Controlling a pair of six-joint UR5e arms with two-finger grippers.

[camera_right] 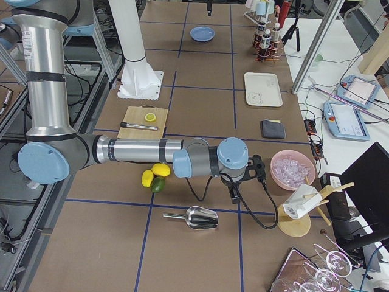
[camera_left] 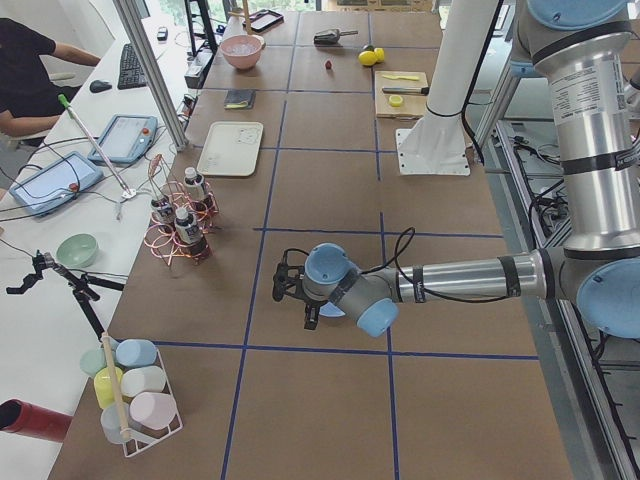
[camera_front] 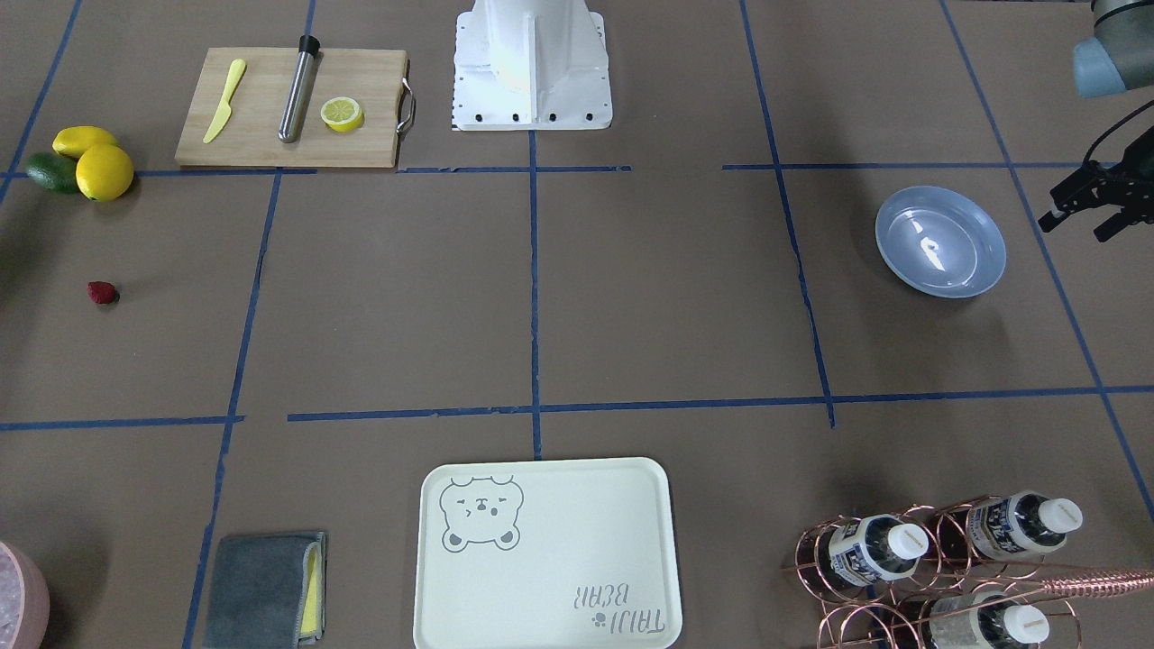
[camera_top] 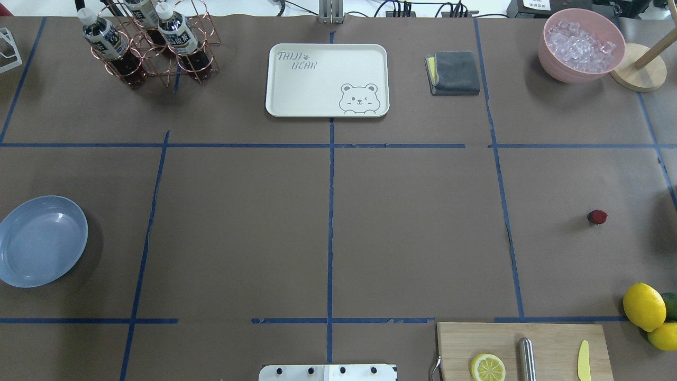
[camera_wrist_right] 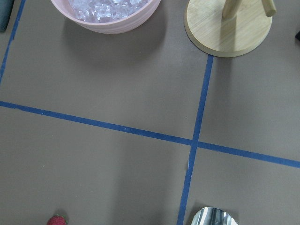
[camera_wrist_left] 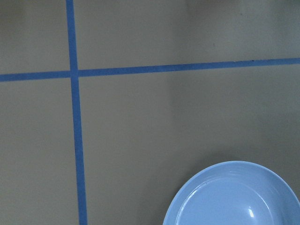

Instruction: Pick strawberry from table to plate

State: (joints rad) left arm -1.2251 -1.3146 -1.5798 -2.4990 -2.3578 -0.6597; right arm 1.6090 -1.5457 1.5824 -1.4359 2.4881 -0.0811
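The strawberry point(camera_top: 597, 216) is a tiny dark-red berry lying alone on the table point(camera_top: 412, 227), on the robot's right side; it also shows at the bottom edge of the right wrist view point(camera_wrist_right: 56, 221). At the far left of the table sits the light-blue plate point(camera_top: 41, 241), with nothing in it point(camera_front: 940, 241). My left gripper point(camera_front: 1075, 227) hovers just beyond the plate's outer side, its fingers apart and holding nothing. The right gripper point(camera_right: 243, 182) hangs over the table near the ice bowl, its fingers apart and holding nothing.
Two lemons point(camera_top: 644, 306) and an avocado lie near the strawberry, beside a cutting board point(camera_top: 550, 338) with a lemon half. A pink ice bowl point(camera_top: 582, 45), wooden stand point(camera_wrist_right: 228, 28), grey cloth point(camera_top: 454, 72), cream tray point(camera_top: 327, 79) and bottle rack point(camera_top: 148, 45) line the far side.
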